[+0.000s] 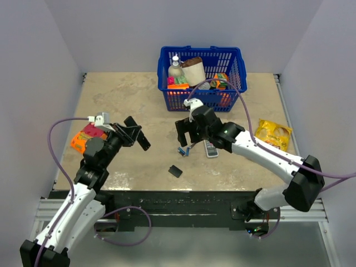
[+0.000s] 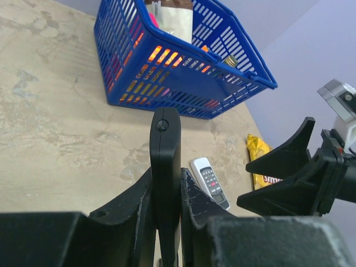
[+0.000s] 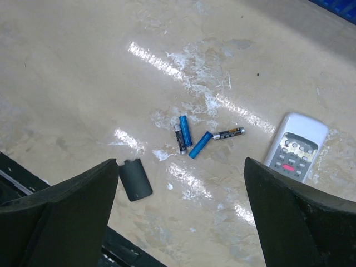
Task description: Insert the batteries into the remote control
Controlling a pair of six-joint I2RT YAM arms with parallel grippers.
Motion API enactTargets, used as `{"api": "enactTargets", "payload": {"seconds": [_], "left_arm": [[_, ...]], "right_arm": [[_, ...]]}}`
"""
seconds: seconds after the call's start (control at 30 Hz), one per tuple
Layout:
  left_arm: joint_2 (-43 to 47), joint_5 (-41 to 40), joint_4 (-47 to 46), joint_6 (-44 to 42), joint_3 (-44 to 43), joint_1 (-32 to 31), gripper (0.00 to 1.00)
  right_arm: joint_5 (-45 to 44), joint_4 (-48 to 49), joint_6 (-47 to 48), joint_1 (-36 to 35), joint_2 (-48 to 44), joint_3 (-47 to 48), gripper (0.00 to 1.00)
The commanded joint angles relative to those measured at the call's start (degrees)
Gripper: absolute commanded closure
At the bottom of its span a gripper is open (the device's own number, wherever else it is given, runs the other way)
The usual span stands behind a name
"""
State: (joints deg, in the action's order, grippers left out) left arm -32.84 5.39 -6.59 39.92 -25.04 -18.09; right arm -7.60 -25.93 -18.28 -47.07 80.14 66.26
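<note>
Lying loose on the worktop point(image 3: 83, 83), the batteries point(image 3: 199, 145) are overhung by the wide-spread right claw point(image 3: 181, 172).
They are clustered between the black back cover point(image 3: 135, 179) and the white remote point(image 3: 293, 147), clear of the claw's fingers. The remote control point(image 2: 165, 139) is clamped in the left claw point(image 2: 165, 186), raised above the worktop, well apart from them.

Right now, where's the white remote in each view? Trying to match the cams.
Top external: the white remote lies mid-table, in front of the blue basket, just right of the right tool.
Left wrist: right of centre, on the table beyond the black remote control.
Right wrist: right side, to the right of the batteries.
Shared landmark: the open right tool, beside the white remote in all three views.
</note>
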Motion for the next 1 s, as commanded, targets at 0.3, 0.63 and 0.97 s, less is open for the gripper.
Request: {"api": "enactTargets", "payload": {"seconds": [0.3, 0.63, 0.97], "left_arm": [[-5.5, 2.7, -9.1, -0.7, -1.0, -0.1, 1.0], [-10.8, 5.2, -9.9, -3.6, -2.1, -0.1, 1.0], [-10.4, 3.6, -8.5, -3.9, -1.9, -0.1, 1.0]], "right_arm": [[5.3, 0.4, 5.2, -0.8, 6.2, -0.4, 0.35], [6.5, -4.2, 5.3, -1.9, 18.2, 8.2, 0.63], [4.1, -9.9, 6.3, -3.4, 26.3, 14.4, 0.73]]}}
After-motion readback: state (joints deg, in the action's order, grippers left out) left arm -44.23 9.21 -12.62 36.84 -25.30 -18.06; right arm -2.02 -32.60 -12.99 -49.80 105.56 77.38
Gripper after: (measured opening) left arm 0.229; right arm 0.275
